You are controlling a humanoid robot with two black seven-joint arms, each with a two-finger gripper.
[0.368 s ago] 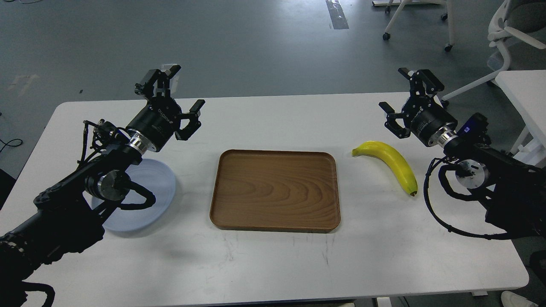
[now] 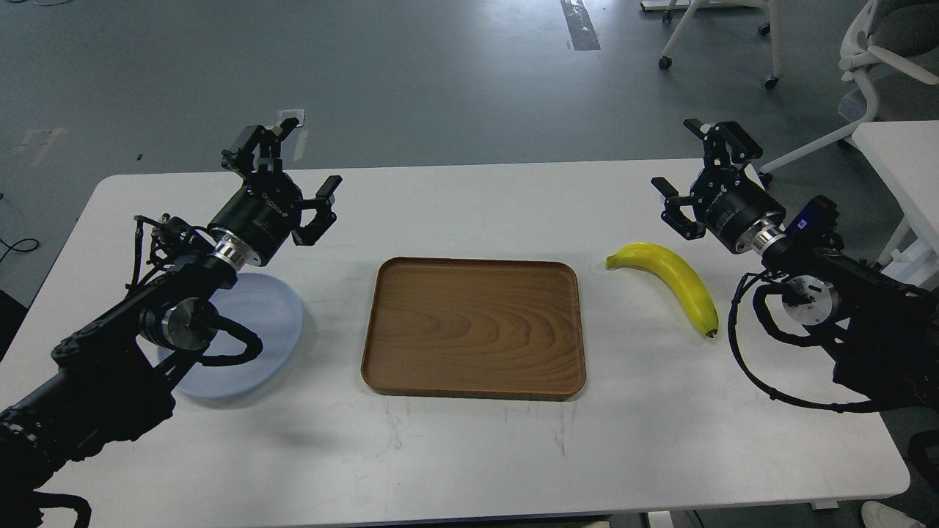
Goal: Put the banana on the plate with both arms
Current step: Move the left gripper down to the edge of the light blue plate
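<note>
The yellow banana (image 2: 675, 282) lies on the white table (image 2: 469, 205), right of the wooden tray, with its dark tip toward me. The pale blue-grey plate (image 2: 264, 323) lies at the left, partly hidden under my left arm. My left gripper (image 2: 290, 165) is open and empty, raised above the table behind the plate. My right gripper (image 2: 693, 165) is open and empty, raised behind and a little right of the banana, apart from it.
A rectangular brown wooden tray (image 2: 473, 326) lies in the middle of the table, between plate and banana. A second white table (image 2: 902, 169) and office chairs (image 2: 873, 51) stand at the right and back.
</note>
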